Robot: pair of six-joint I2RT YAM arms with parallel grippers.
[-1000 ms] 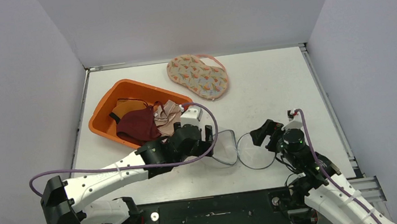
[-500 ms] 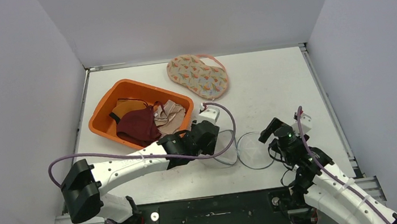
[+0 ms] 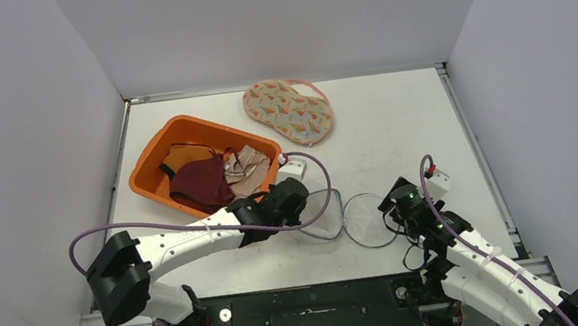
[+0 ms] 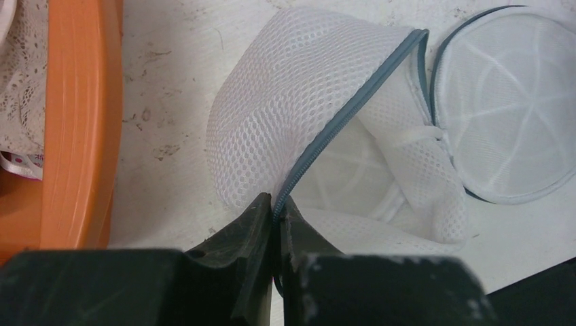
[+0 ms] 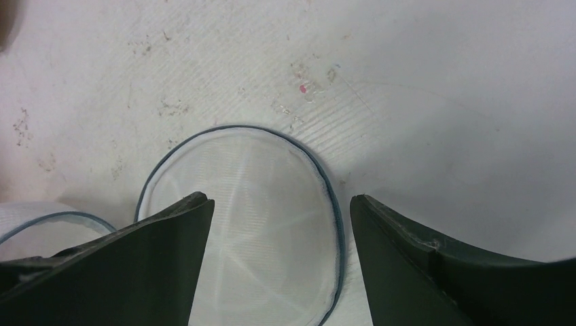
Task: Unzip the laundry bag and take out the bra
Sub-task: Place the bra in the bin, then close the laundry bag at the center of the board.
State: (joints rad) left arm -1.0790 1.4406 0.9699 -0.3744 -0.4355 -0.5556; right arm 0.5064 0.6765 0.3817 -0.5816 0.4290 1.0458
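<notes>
The left arm point(image 3: 187, 240) lies low and long over the table point(image 3: 397, 125). It goes from its base in the lower left of the top view toward the centre, and a purple cable makes an arch above its wrist. The left claw point(image 4: 274, 207) is pressed together and pinches the grey zipper edge point(image 4: 353, 112) of the white mesh laundry bag point(image 4: 299, 88), at the near end of the opening. The bag lies at the lower centre of the top view, just beside the orange basket point(image 3: 150, 153). It is open, and its round flap point(image 4: 506, 102) lies flat on the table at the right side.

The right arm point(image 3: 481, 264) comes up from the lower right corner and bends toward the left. The right claw point(image 5: 278, 200) is spread wide, with one finger over the round flap and the other just outside its rim. In the wrist view it grips nothing.

A patterned sleep mask point(image 3: 289, 111) lies on the table at the upper centre, well apart from the bag. In the basket there is a dark red garment point(image 3: 201, 182) among other clothes.
</notes>
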